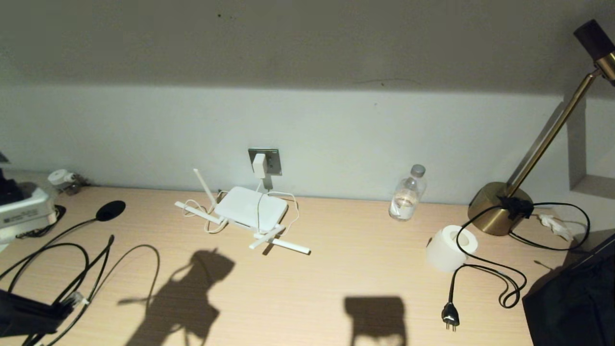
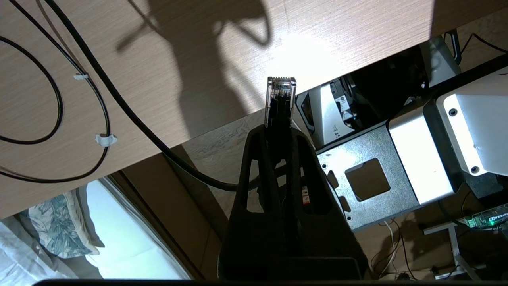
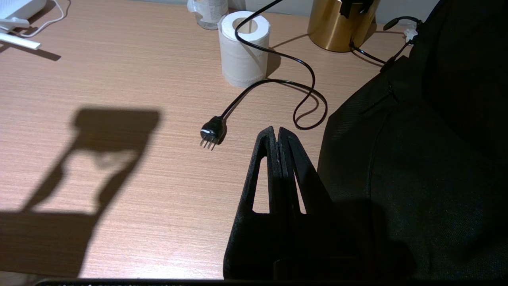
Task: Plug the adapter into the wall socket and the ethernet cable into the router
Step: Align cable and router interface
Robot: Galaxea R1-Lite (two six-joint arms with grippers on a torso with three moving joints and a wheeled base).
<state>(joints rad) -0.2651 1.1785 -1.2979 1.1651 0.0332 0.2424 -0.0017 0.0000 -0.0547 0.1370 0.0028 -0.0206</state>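
With the adapter [image 1: 260, 165] already in the socket [image 1: 265, 160], the left gripper [image 2: 280, 126] pinches the cable [image 2: 131, 112] so its clear connector juts past the fingertips, ready for the router [image 1: 251, 208]; the right gripper [image 3: 278, 134] hangs closed and empty.

Warm, hard light fell from above and behind the robot, throwing sharp dark shadows across the worktop [image 1: 336, 269]. The wall's upper part lay in shade, its lower band lit. In the left wrist view a bright glare patch washed out the wood grain. The black bag [image 3: 428, 167] at the right showed almost no detail.
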